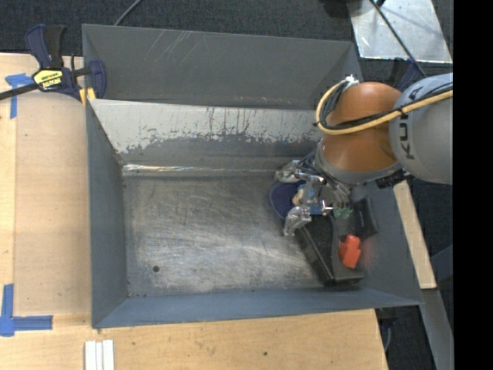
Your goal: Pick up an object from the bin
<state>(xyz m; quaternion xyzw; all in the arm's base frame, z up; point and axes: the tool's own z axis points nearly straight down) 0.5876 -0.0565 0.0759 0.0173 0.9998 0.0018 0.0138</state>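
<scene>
Your gripper [302, 203] hides most of a blue thing [279, 198] near the bin's [104, 206] right wall; you can't tell its kind.

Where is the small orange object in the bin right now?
In the camera view the small orange object lies at the right end of the bin, beside a long black object, just right of and below the gripper.

Grey arm [428, 133], orange wrist cover [360, 129], yellow cable [333, 97].

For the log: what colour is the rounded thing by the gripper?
The rounded thing is dark blue, in the camera view.
</scene>
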